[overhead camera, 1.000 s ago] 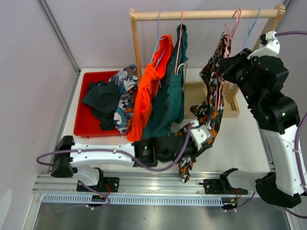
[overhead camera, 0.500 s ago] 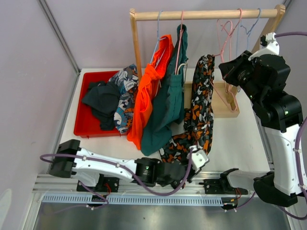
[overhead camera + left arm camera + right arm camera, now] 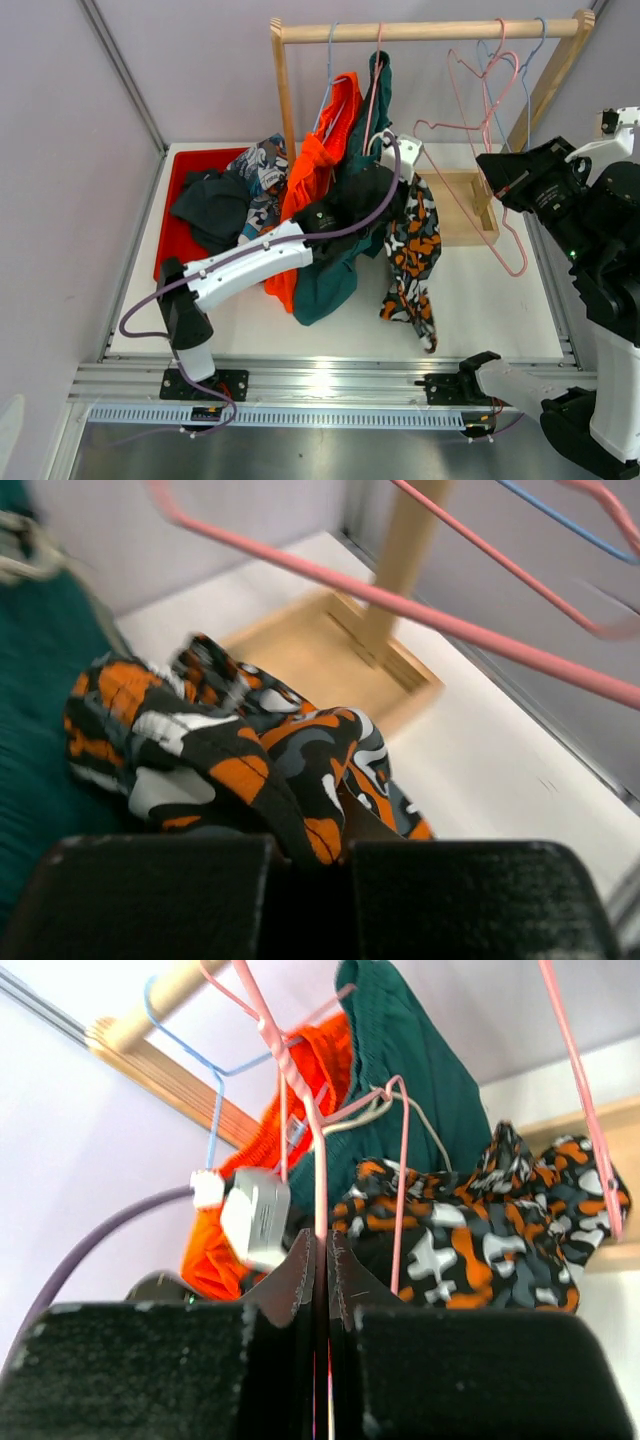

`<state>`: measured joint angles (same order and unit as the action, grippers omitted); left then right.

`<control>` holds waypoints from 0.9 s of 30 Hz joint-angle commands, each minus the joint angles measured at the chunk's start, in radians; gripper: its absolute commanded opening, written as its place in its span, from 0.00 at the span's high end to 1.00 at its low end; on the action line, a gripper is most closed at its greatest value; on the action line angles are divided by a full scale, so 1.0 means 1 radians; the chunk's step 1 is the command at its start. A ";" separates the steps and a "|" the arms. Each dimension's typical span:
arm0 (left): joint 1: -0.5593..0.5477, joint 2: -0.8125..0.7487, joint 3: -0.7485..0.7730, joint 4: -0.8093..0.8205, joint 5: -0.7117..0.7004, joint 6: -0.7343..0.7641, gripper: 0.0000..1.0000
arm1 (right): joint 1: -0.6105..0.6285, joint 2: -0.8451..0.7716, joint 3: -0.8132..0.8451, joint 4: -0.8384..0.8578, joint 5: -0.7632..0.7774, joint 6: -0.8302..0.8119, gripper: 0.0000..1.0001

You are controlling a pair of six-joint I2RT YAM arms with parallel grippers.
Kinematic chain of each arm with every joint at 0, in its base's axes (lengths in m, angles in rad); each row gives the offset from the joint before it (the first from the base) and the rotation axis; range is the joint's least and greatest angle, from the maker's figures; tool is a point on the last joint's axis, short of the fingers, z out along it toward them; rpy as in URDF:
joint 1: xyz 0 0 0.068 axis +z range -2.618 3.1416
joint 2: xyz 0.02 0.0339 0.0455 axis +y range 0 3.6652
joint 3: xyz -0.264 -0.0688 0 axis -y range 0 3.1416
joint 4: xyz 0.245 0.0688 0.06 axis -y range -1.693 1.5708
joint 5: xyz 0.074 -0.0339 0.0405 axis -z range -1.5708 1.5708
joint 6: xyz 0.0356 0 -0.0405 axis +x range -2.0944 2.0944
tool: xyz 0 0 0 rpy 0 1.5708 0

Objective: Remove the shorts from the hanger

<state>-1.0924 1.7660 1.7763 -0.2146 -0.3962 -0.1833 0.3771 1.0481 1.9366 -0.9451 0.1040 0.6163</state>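
Print shorts [image 3: 412, 250] had swung up and left, clear of the pink hanger [image 3: 319, 1175], beside the teal pair [image 3: 330, 285], pinched tight by the left gripper [image 3: 310, 855]; the right gripper [image 3: 322, 1260] stayed clamped on the hanger.

You have the printed shorts [image 3: 410, 250] in orange, black and white blotches, an orange pair [image 3: 305, 185], a dark teal pair [image 3: 330, 285], a near-black pair [image 3: 210, 210], a blue-and-white patterned pair [image 3: 262, 170], a red tray [image 3: 170, 255], a pink hanger [image 3: 450, 620] and a pale wooden rack [image 3: 430, 30].

Orange-black-white shorts [image 3: 250, 750] pinched in left pincer [image 3: 310, 855]
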 commanded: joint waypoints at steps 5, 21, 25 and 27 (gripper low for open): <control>-0.087 -0.199 -0.205 -0.014 0.017 -0.045 1.00 | -0.017 0.168 0.156 0.055 0.026 -0.079 1.00; -0.422 -0.690 -0.313 -0.560 -0.394 -0.142 1.00 | -0.184 0.460 0.193 0.250 -0.090 -0.102 1.00; -0.422 -0.720 -0.172 -0.715 -0.492 -0.116 1.00 | -0.191 0.351 0.029 0.296 -0.093 -0.098 1.00; -0.422 -0.714 -0.123 -0.781 -0.599 -0.064 1.00 | -0.195 0.305 -0.039 0.315 -0.093 -0.095 1.00</control>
<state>-1.5082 1.0775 1.5440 -0.8520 -0.7986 -0.2901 0.1905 1.4471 1.9636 -0.6735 0.0322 0.5232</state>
